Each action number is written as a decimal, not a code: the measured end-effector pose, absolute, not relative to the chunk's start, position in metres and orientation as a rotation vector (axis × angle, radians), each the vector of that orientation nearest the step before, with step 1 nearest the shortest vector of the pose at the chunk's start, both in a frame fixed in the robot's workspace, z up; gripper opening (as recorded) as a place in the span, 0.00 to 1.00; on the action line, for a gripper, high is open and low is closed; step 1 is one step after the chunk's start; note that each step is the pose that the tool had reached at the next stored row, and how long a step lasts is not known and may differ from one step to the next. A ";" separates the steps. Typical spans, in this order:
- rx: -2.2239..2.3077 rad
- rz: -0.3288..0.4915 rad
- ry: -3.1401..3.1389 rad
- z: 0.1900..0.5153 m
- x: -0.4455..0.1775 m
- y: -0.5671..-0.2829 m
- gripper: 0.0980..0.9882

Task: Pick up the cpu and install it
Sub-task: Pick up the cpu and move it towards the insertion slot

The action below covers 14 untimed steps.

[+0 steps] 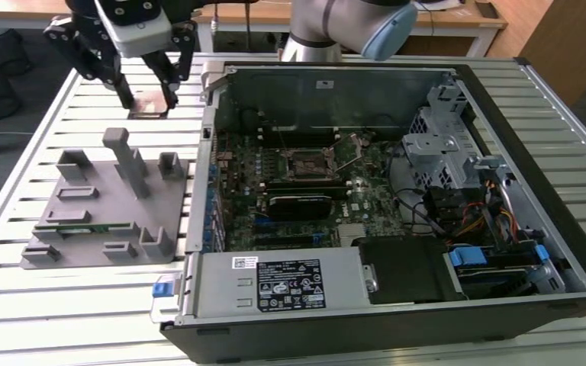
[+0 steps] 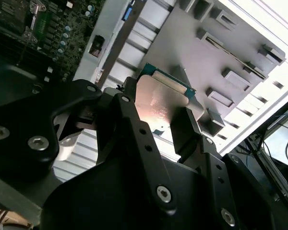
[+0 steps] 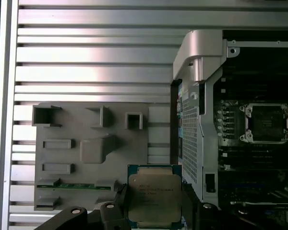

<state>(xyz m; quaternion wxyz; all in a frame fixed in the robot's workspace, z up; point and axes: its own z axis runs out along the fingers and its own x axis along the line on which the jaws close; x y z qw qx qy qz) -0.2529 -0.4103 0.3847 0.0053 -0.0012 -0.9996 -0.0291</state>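
1. The gripper [image 1: 149,99] is clenched on the cpu [image 1: 149,104], with one finger on each of two opposite edges.
2. In the exterior view the gripper hangs at about 11 o'clock in the frame, over the slatted table [image 1: 89,305].
3. In the first wrist view the cpu [image 3: 154,194] shows its pale metal top and thin green rim. The black fingers [image 3: 116,203] press against its sides.
4. In the second wrist view the cpu [image 2: 161,103] lies flat between the fingers [image 2: 185,127], clear of the gray tray [image 2: 240,52] behind it.
5. In the exterior view the tray [image 1: 100,206] lies at 6 o'clock from the cpu, on the table. A green memory stick [image 1: 85,227] sits in one of the tray's slots.
6. The open case [image 1: 323,84] stands at 3 o'clock from the tray, just beside it.
7. The socket [image 1: 308,160] sits on the board inside the case, at about 4 o'clock from the cpu and well apart from it. The cpu is not yet installed.
8. In the first wrist view the socket [image 3: 267,123] shows as a square metal frame.
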 end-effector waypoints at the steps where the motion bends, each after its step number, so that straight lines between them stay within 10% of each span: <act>1: -0.004 -0.091 -3.130 0.385 -0.248 -0.410 0.49; 14: -0.004 -0.091 -3.130 0.385 -0.189 -0.409 0.49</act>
